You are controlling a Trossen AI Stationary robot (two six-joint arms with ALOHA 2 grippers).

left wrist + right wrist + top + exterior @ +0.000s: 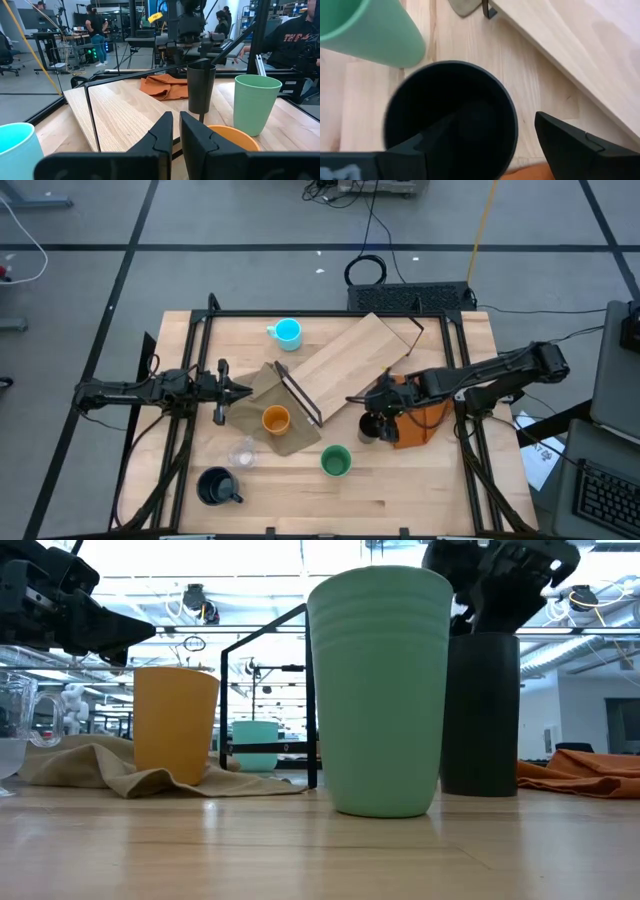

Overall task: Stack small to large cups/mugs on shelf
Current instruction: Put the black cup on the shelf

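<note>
While the right claw (372,423) is straddling the black tumbler (370,426) beside the shelf (345,365), fingers spread, nothing is sitting stacked; left claw (222,390) closed, empty.

Crumpled olive-tan cloth (272,395) on pale wooden table (420,490); folded orange cloth (425,418) near the table's right side.

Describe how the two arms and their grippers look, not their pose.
Both arms are dark, slim and jointed. The left gripper ends in two flat, tapering black fingers. The right gripper has wedge-shaped black fingers, with white lettering on its body.
</note>
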